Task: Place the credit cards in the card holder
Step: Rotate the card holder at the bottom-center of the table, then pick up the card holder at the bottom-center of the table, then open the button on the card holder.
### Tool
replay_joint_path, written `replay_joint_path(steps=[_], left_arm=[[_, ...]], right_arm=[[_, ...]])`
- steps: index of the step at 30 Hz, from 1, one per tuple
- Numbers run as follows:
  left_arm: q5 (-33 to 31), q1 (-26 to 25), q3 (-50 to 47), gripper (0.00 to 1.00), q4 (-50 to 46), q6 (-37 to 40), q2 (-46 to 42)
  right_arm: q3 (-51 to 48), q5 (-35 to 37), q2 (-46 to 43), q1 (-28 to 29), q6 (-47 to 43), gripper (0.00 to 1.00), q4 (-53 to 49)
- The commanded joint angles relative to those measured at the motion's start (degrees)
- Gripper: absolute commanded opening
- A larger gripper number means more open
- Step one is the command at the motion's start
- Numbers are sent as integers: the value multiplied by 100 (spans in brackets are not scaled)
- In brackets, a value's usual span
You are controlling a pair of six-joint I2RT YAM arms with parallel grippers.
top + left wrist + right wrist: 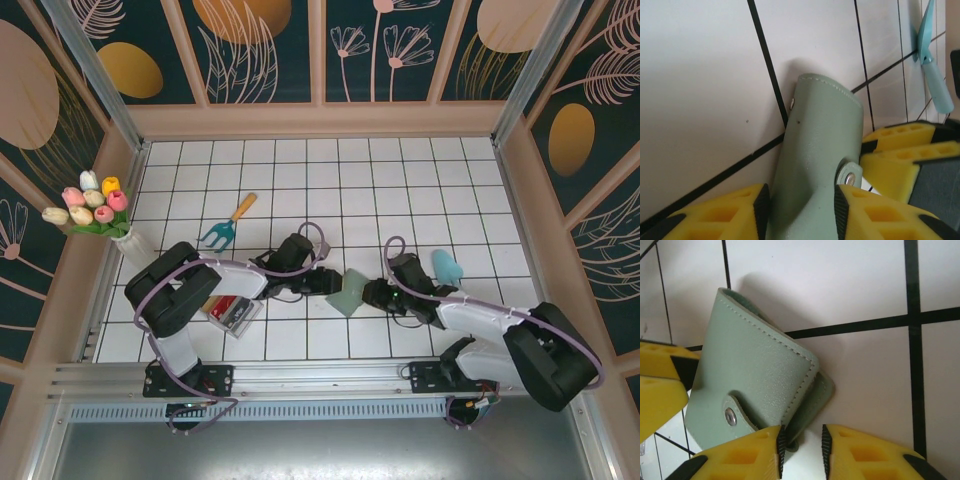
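The sage-green card holder (350, 296) lies folded on the white tiles between my two grippers. My left gripper (328, 283) is closing on it from the left. In the left wrist view its black pads (761, 207) stand on either side of the card holder (815, 150), with the snap tab against the right pad. My right gripper (802, 450) is open, and one corner of the holder's lower flap (812, 405) pokes in beside its left pad. Red credit cards (228, 312) lie in a clear tray near the left arm's base.
A teal trowel (447, 265) lies just behind the right arm, and its handle (939, 90) appears in the left wrist view. A teal hand rake with an orange handle (228, 226) lies back left. A vase of tulips (95, 210) stands by the left wall.
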Motion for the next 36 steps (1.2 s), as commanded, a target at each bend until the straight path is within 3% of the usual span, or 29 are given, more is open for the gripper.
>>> replay_joint_path(steps=[1,5,12,16,22,33,36], left_arm=[[439,-67,-179,38,201,-208,-49],[796,-64,-335,35,851,-561,-52],[637,-62,-550,14,1342,-1146,-154],[461,-76,-601,10,1560,-1446,-191],[242,-135,-618,9,1783,-1735,-265],[338,-175,-574,8,1945,-1650,-349],[333,-171,-634,6,2088,-1688,-349]], right_arm=[[143,-34,300,27,113,27,274],[199,-35,456,27,38,27,244],[489,237,329,-52,-82,28,-511],[774,474,-134,-1,-7,33,-1143],[1034,760,-441,317,152,47,-1394],[1926,1463,1123,1015,368,53,-1889],[2071,1941,1550,1192,501,41,-2393]])
